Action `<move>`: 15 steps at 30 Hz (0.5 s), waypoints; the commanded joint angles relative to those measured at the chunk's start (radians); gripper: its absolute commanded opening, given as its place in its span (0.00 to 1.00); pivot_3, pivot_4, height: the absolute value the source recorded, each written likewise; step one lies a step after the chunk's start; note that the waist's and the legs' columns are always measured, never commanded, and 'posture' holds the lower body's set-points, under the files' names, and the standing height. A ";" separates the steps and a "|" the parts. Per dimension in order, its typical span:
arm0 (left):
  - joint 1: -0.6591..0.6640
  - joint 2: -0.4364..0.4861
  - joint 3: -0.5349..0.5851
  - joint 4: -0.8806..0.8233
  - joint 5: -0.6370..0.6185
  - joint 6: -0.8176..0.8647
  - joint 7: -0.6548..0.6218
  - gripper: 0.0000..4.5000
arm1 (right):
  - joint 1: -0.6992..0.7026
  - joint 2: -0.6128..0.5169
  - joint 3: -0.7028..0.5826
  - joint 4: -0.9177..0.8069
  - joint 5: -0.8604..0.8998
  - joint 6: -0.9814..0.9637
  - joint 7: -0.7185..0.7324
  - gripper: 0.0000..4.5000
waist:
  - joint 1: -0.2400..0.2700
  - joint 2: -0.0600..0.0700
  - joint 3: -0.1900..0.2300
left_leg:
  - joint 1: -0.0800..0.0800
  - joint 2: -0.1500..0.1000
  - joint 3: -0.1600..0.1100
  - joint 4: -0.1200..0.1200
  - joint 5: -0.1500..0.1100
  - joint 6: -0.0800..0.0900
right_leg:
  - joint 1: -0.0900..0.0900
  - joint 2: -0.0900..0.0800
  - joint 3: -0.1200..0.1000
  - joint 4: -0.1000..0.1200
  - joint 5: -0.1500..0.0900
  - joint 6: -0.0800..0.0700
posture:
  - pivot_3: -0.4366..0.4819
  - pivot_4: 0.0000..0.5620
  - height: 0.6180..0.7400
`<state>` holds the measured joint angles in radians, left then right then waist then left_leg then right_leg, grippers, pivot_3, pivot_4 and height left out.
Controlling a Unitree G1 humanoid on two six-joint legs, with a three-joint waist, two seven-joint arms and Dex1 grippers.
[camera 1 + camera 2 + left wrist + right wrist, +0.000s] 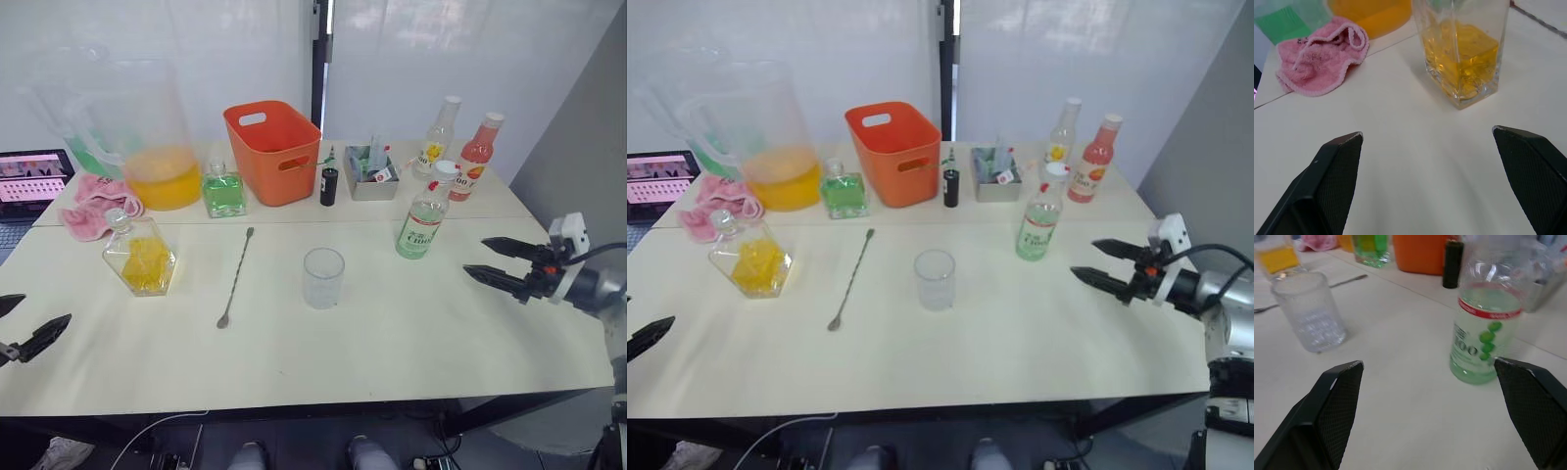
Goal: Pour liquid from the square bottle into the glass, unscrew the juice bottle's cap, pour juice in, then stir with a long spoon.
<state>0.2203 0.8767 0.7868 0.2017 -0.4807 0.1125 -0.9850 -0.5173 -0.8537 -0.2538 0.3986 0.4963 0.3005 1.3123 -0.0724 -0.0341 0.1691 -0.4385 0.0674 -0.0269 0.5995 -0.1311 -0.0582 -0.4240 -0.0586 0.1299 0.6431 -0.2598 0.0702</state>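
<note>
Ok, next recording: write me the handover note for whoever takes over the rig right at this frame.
Left pincer: open, holding nothing, low at the table's near left edge, facing the square bottle.
Right pincer: open, holding nothing, at the right, facing the juice bottle.
The glass stands mid-table and looks empty; the long spoon lies flat between it and the square bottle.
Done: nothing visible; stopper in, cap on.
Left: both pours, uncapping, stirring.
</note>
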 commanded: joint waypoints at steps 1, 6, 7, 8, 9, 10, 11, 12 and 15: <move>0.056 -0.072 0.077 -0.157 -0.072 0.057 0.071 1.00 | -0.020 -0.011 0.018 -0.132 0.068 0.102 0.042 0.99 | 0.002 0.000 0.000 | 0.000 0.000 0.000 0.000 0.000 0.000 | 0.000 0.000 0.000 0.000 0.000 0.000 | 0.48 0.27 1.00; 0.113 -0.149 0.105 -0.283 -0.103 0.103 0.138 1.00 | -0.023 -0.013 0.047 -0.207 0.087 0.163 0.061 0.99 | 0.009 -0.001 0.000 | 0.000 0.000 0.000 0.002 0.000 -0.001 | 0.001 0.000 0.000 0.000 0.000 0.000 | 0.48 0.27 1.00; 0.115 -0.151 0.106 -0.289 -0.104 0.108 0.142 1.00 | -0.022 -0.013 0.047 -0.210 0.088 0.167 0.059 0.99 | 0.012 -0.001 0.000 | 0.000 0.000 -0.001 0.003 -0.001 -0.001 | 0.001 0.000 -0.001 0.000 0.000 0.000 | 0.48 0.27 1.00; 0.116 -0.152 0.107 -0.294 -0.105 0.112 0.145 1.00 | -0.021 -0.014 0.046 -0.212 0.089 0.170 0.058 0.99 | 0.013 -0.001 0.000 | 0.000 0.000 -0.001 0.004 -0.001 -0.002 | 0.001 0.000 -0.001 0.000 0.000 0.000 | 0.48 0.27 1.00; 0.132 -0.193 0.107 -0.357 -0.120 0.124 0.182 1.00 | -0.037 -0.007 0.061 -0.234 0.096 0.182 0.064 0.99 | 0.012 -0.001 0.000 | 0.000 0.000 -0.001 0.005 -0.001 -0.002 | 0.002 0.000 -0.001 0.000 0.000 0.000 | 0.48 0.27 1.00; 0.144 -0.223 0.107 -0.406 -0.131 0.133 0.210 1.00 | -0.048 -0.001 0.073 -0.249 0.101 0.191 0.067 0.99 | 0.009 0.000 0.000 | 0.000 0.000 0.000 0.007 -0.001 -0.002 | 0.002 -0.001 -0.001 0.000 0.000 0.000 | 0.48 0.27 1.00; 0.165 -0.319 0.077 -0.512 -0.138 0.131 0.293 1.00 | -0.082 0.020 0.099 -0.282 0.112 0.202 0.070 0.99 | 0.005 -0.001 0.000 | 0.000 0.000 0.001 0.007 -0.001 -0.002 | 0.003 -0.001 0.000 -0.001 0.000 0.000 | 0.48 0.27 1.00; 0.176 -0.397 0.051 -0.597 -0.142 0.134 0.365 1.00 | -0.108 0.037 0.118 -0.308 0.118 0.210 0.071 0.99 | -0.001 0.000 0.000 | 0.000 -0.001 0.001 0.007 -0.001 -0.002 | 0.003 -0.002 0.001 -0.002 0.000 0.000 | 0.48 0.27 1.00; 0.186 -0.486 0.022 -0.699 -0.139 0.151 0.457 1.00 | -0.133 0.057 0.131 -0.333 0.119 0.223 0.069 0.99 | 0.001 -0.003 0.000 | 0.000 0.000 0.003 0.007 -0.001 -0.001 | 0.002 0.000 0.003 0.000 0.002 0.003 | 0.48 0.27 1.00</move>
<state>0.3967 0.3695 0.7708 -0.4384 -0.6070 0.2671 -0.5801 -0.6383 -0.7826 -0.1037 0.0955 0.5949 0.5164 1.3749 -0.0712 -0.0374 0.1693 -0.4389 0.0685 -0.0273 0.6071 -0.1321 -0.0594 -0.4226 -0.0569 0.1308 0.6452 -0.2581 0.0721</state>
